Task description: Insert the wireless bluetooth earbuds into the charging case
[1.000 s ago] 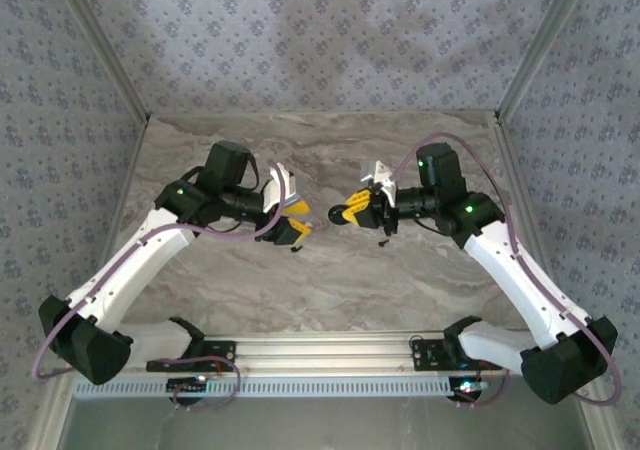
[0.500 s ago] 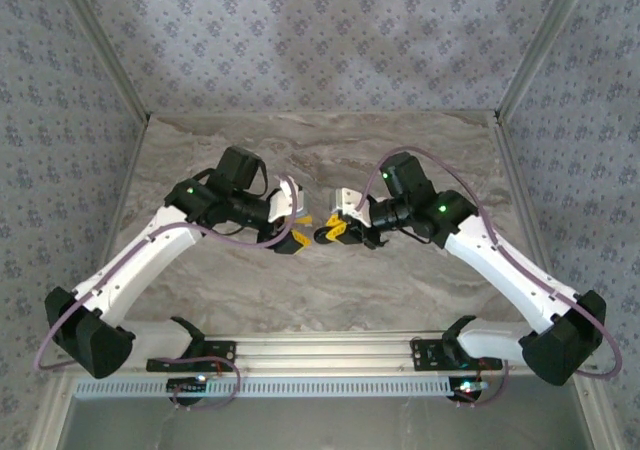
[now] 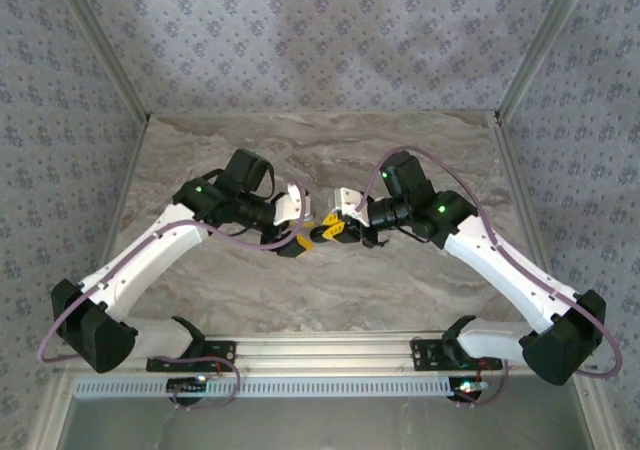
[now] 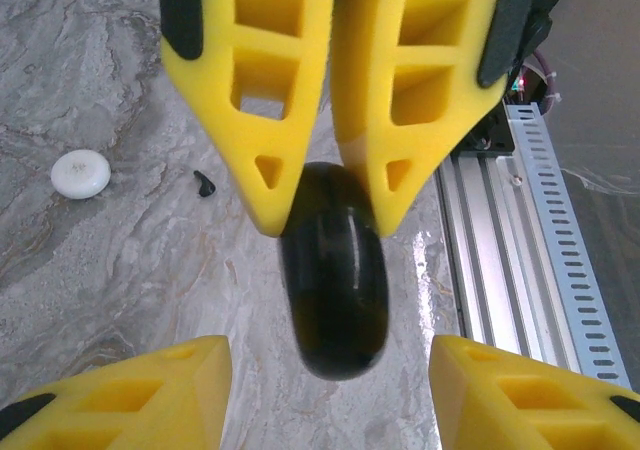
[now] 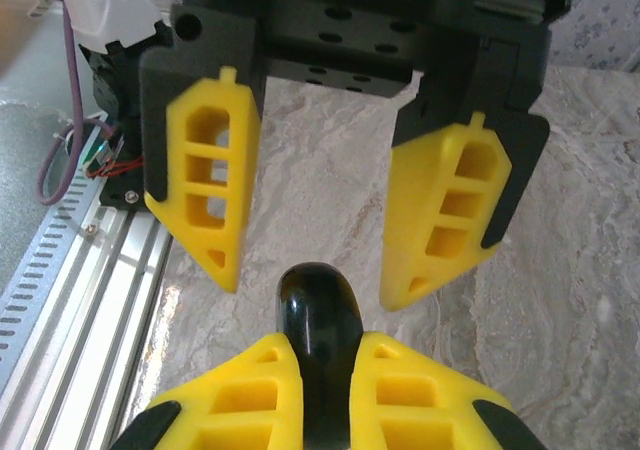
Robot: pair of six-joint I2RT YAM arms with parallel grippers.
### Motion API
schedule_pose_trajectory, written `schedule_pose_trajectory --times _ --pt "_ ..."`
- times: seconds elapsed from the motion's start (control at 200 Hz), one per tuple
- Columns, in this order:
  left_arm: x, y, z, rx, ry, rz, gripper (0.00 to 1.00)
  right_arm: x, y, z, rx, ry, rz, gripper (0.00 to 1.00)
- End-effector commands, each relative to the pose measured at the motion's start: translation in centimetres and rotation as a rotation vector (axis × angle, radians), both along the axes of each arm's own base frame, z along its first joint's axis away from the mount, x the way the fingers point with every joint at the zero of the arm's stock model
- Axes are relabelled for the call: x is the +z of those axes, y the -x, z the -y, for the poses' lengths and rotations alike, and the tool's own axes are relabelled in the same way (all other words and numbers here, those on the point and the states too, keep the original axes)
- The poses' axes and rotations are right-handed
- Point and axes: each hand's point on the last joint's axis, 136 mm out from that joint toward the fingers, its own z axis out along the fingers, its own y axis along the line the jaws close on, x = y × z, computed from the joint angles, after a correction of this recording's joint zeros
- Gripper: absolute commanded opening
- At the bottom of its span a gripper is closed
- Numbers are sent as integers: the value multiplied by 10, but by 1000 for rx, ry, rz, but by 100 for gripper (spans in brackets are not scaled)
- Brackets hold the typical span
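Observation:
My right gripper [image 3: 330, 231] is shut on a glossy black rounded charging case [image 3: 319, 235], held above the middle of the table. In the right wrist view its fingers [image 5: 250, 390] clamp the case [image 5: 318, 305] from both sides. My left gripper [image 3: 301, 238] faces it, open. The case's free end [image 4: 335, 300] reaches just between the left fingers [image 4: 150, 390], with a gap on each side. One tiny black earbud [image 4: 204, 183] lies on the marble below.
A white round disc [image 4: 80, 173] lies on the marble table [image 3: 330, 150] close to the black earbud. The aluminium rail [image 3: 330, 348] with both arm bases runs along the near edge. Patterned walls enclose the table on three sides.
The right arm has swung inward. The right gripper carried the black case leftward toward the left gripper, so the two now meet at the table's middle.

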Motion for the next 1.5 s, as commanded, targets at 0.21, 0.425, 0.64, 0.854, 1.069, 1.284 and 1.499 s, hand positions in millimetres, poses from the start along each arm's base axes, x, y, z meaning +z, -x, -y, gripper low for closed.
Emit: schedule_pose_trajectory --times 0.21,0.425,0.64,0.854,1.069,1.284,1.499 --pt "12 2 6 -28 30 38 51 17 5 -10 60 -62 11 14" --pt "14 2 8 -29 39 37 49 17 4 -12 59 -66 3 14" --pt "13 1 8 -23 36 41 30 18 4 -13 55 -69 4 14" --pt "15 2 6 -19 51 62 24 18 -8 -8 -20 -70 3 37" --pt "17 4 5 -22 64 73 23 23 -28 8 -135 -133 -14 46" --pt "19 6 7 -30 80 73 23 23 -51 23 -254 -157 -36 49" --pt "17 3 7 -10 104 49 21 31 -56 31 -286 -221 -62 52"
